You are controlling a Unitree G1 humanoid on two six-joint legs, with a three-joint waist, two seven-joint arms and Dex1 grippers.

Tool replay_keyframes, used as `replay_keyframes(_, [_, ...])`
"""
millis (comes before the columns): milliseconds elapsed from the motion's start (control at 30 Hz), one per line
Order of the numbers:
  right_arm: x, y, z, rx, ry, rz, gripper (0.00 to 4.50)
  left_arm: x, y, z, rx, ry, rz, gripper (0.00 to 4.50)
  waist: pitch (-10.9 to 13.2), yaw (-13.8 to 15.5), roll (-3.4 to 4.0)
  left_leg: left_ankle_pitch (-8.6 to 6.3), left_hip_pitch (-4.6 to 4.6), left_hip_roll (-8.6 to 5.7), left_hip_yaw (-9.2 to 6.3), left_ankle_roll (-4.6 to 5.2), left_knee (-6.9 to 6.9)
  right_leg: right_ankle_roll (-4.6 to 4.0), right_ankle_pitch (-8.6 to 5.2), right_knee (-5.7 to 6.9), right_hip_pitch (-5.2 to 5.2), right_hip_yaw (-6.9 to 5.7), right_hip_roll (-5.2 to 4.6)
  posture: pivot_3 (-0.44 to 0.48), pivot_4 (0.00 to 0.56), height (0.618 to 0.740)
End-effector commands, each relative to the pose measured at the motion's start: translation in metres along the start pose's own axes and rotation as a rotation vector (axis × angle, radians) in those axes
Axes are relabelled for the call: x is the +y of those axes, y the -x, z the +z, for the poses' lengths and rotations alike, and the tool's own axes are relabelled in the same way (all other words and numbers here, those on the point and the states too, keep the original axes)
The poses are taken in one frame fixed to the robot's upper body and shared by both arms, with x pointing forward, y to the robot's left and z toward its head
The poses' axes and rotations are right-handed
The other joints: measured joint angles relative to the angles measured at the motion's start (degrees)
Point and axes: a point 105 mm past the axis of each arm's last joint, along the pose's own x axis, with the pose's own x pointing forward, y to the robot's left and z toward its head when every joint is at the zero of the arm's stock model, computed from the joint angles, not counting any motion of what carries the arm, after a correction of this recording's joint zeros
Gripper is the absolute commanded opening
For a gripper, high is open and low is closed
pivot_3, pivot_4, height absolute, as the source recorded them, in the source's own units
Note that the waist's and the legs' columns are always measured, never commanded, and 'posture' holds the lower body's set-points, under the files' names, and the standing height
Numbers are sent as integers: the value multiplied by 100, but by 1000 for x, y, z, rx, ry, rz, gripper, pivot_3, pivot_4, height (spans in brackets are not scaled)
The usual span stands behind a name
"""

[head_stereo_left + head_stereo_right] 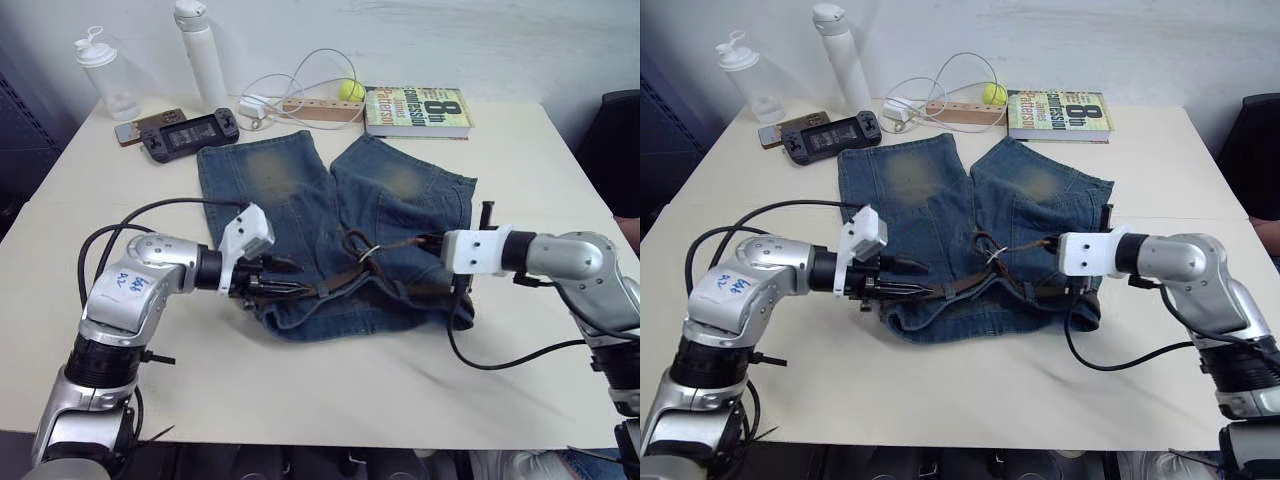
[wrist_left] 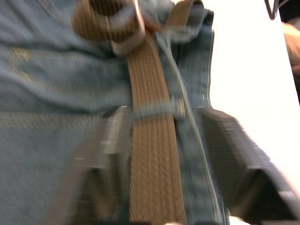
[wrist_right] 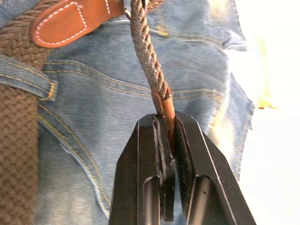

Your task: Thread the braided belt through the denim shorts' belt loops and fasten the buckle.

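Note:
The denim shorts (image 1: 300,200) lie flat on the table, waistband toward me. The braided belt (image 1: 340,283) runs along the waistband and under a belt loop (image 2: 154,110). It loops up to the metal buckle (image 1: 366,252) near the middle. My left gripper (image 1: 290,280) is at the waistband's left end, open, with its fingers (image 2: 105,150) on either side of the belt. My right gripper (image 3: 168,122) is over the waistband's right part, shut on the belt's leather tip, which rises taut from the buckle area. A tan leather tab (image 3: 70,21) lies by the buckle.
Behind the shorts stand a book (image 1: 417,110), a yellow ball (image 1: 351,90), a white cable (image 1: 300,75) with a wooden power strip (image 1: 320,108), a game console (image 1: 190,132), a phone (image 1: 145,126) and two bottles (image 1: 203,50). Bare tabletop (image 1: 350,390) lies in front.

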Motion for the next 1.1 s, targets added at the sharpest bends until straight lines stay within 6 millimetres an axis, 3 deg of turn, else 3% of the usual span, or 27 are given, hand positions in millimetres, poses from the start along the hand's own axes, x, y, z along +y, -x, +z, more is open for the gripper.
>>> replay_keyframes(33, [-14,13,4,-5,36,-46,0,-11,-4,-8,42,-42,-49,358,0,-4,0,-1,0,1,0,-1,0,0,0,0,0,0,1,0,150,703])
replay_keyframes(67, [-14,13,4,-5,37,-45,0,-12,-5,-10,45,-38,-56,57,0,1,0,-1,0,1,1,-1,0,-1,-1,1,-1,1,0,0,150,703])
replay_keyframes(167, [-8,12,9,-16,38,-38,0,-18,-9,-36,140,-35,-74,57,0,-5,0,-1,0,1,1,-1,0,-1,-1,-1,-1,1,0,0,150,703])
replay_keyframes(367, [6,20,9,-35,108,-61,0,-24,-3,-71,273,-10,-96,57,0,8,0,-3,3,2,0,-3,-1,-3,-2,-2,2,0,0,0,150,703])
replay_keyframes(500, [23,34,-10,0,183,-77,0,-27,6,-75,282,33,-118,57,-1,-3,2,-5,9,2,1,-4,-3,-2,-3,-4,7,1,0,0,150,703])
replay_keyframes(633, [24,58,-44,90,219,-99,0,-34,10,-78,265,79,-131,57,-2,-26,4,-6,36,4,17,-6,-10,-4,-7,1,16,17,3,0,150,703])
replay_keyframes(733, [30,65,-62,123,225,-75,0,-36,12,-81,257,92,-115,57,-2,-27,4,-8,62,4,26,-9,-18,-5,-13,5,30,29,5,0,150,703])
replay_keyframes(900, [35,71,-79,148,197,-44,0,-39,18,-89,254,130,-86,57,-3,-15,4,-9,75,4,34,-12,-25,-2,-18,7,35,44,5,0,150,703])
replay_keyframes(1100, [36,76,-84,144,201,-26,0,-42,24,-94,252,156,-62,57,-4,-23,7,-10,77,4,35,-13,-29,-4,-20,7,35,44,5,0,150,703])
